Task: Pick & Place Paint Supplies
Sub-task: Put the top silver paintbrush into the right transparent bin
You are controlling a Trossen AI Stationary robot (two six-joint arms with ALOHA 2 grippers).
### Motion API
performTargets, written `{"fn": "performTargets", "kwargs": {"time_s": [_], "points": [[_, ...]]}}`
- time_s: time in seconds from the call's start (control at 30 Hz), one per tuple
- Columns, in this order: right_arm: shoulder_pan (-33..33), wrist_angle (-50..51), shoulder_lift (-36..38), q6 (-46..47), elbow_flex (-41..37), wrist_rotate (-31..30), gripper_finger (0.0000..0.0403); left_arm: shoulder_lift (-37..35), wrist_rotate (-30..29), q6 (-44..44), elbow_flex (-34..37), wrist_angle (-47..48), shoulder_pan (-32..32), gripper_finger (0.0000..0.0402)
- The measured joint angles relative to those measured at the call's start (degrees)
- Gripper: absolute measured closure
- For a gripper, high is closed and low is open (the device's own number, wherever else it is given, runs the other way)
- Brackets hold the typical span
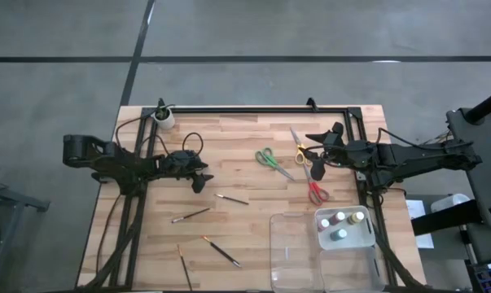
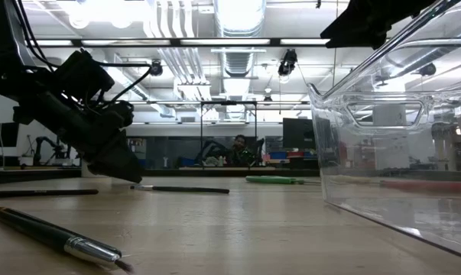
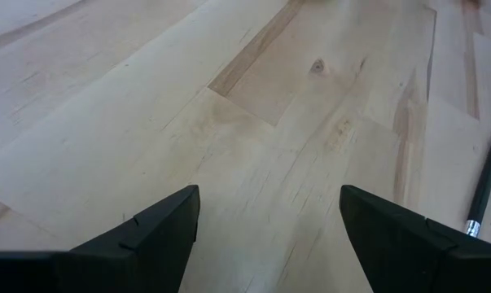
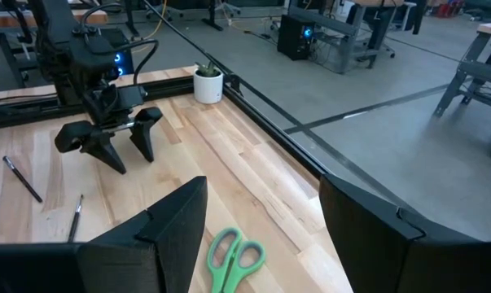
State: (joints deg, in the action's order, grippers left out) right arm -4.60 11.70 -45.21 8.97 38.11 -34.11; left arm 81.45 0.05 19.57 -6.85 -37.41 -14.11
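Note:
Three scissors lie flat on the wood at the right: green [image 1: 271, 160], yellow [image 1: 298, 145] and red [image 1: 316, 189]. Several thin brushes lie at front left, one [image 1: 231, 199] nearest my left gripper. Paint bottles [image 1: 340, 225] stand in a compartment of the clear tray [image 1: 298, 260]. My left gripper [image 1: 203, 179] is open low over bare wood [image 3: 269, 212], with a brush [image 3: 485, 183] off to one side. My right gripper [image 1: 309, 146] hangs open well above the table near the yellow scissors; the green scissors [image 4: 235, 256] show below it.
A small white cup [image 1: 164, 120] with a plant stands at the far left corner beside the black frame rail [image 1: 253, 109]. The tray's tall clear wall [image 2: 398, 153] fills the front right. The green scissors lie between the two grippers.

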Motion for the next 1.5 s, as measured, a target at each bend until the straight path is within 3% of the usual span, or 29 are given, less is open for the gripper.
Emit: {"fn": "performTargets", "kwargs": {"time_s": [0.47,0.67,0.8,0.9,1.0,1.13,1.27,1.5], "points": [[0.0,-0.35,0.0,-0.02,0.0,-0.02,0.0168,0.0,-0.02,-1.05,0.07,-1.37,0.0,0.0098],[-0.05,-6.44,-0.13,-2.85,0.0,-0.53,0.0168,0.0,-0.09,-2.64,0.07,-2.17,0.0,0.0098],[-0.3,-6.5,-0.41,5.8,0.0,5.11,0.0168,0.02,-0.22,-2.61,0.07,-2.15,0.0,0.0098],[-0.32,-6.92,-1.57,6.26,-0.05,9.13,0.0168,0.01,-0.23,-1.78,0.07,-2.06,0.0,0.0098],[-0.1,-8.49,-4.72,6.25,-0.04,10.04,0.0168,0.01,-0.22,-1.72,0.07,-1.97,0.0,0.0098],[0.37,-11.75,-10.88,5.86,0.92,18.59,0.0168,0.02,-0.22,-1.7,0.07,-2.16,0.0,0.0098],[0.47,-16.92,-17.59,1.47,3.62,19.18,0.0168,0.02,-0.23,-2.64,0.04,-2.79,0.0,0.0098],[0.76,-9.7,-29.97,-2.61,12.06,19.9,0.0168,0.02,-0.24,-3.08,0.02,-3.04,0.0,0.0098]]}}
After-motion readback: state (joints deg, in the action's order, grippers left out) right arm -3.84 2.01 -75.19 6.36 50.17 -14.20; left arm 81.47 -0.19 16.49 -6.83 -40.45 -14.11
